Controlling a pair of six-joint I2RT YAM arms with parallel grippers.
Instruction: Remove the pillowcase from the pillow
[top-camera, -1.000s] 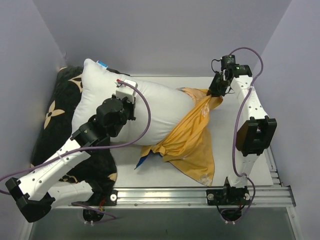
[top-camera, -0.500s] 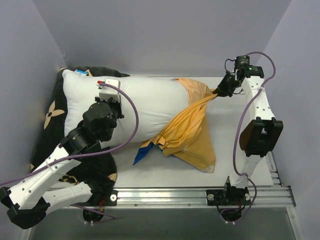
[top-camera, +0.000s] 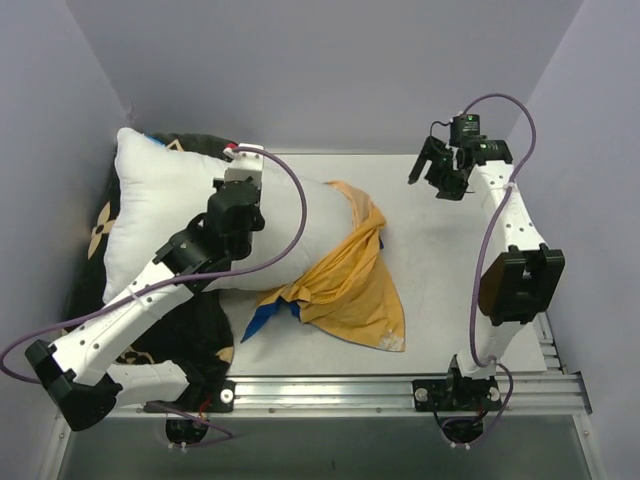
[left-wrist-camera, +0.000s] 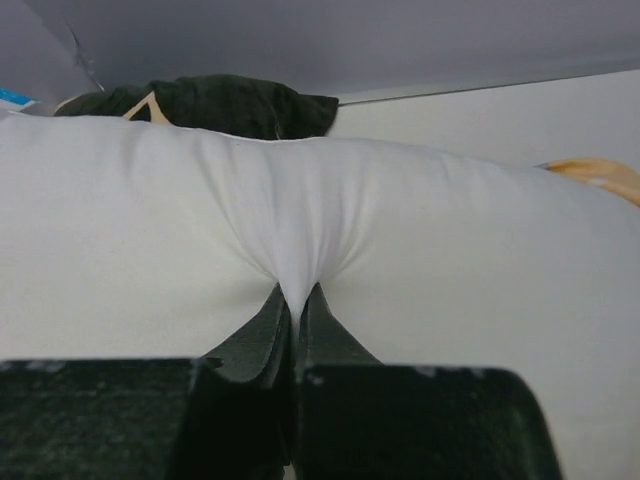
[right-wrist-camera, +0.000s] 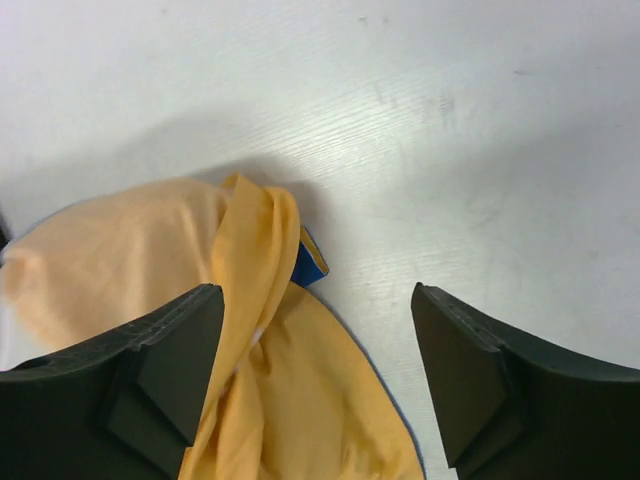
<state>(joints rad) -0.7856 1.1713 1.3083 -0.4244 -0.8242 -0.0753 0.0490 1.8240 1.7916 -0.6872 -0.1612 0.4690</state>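
— Where is the plain white, plump pillow (top-camera: 180, 215) to be found?

— It is laid slantwise across the left of the pale grey table (top-camera: 450, 270). Its far left part is rested on the black cushion with tan flower marks (top-camera: 95, 235).

— And how is it placed relative to the left pincer (left-wrist-camera: 296, 305)?

— A fold of the white cloth is pinched between the clenched fingers, as is shown in the left wrist view. The fabric is drawn into a small peak at that spot. The grip is made on the pillow's upper face, about midway along its length.

— Where is the soft orange-yellow fabric pillowcase (top-camera: 345, 285) seen?

— It is heaped near the middle of the table, just right of the pillow. The pillow's right end is overlapped by its far part. Whether that end is enclosed cannot be told. A strip of bright blue is shown at its near left edge.

— How is it placed relative to the right pincer (top-camera: 432, 168)?

— That pincer is held at the far right, and its jaws are spread wide. The pillowcase is set apart from it, to the left and nearer. In the right wrist view the orange cloth is seen below the fingers, mostly by the left-hand one.
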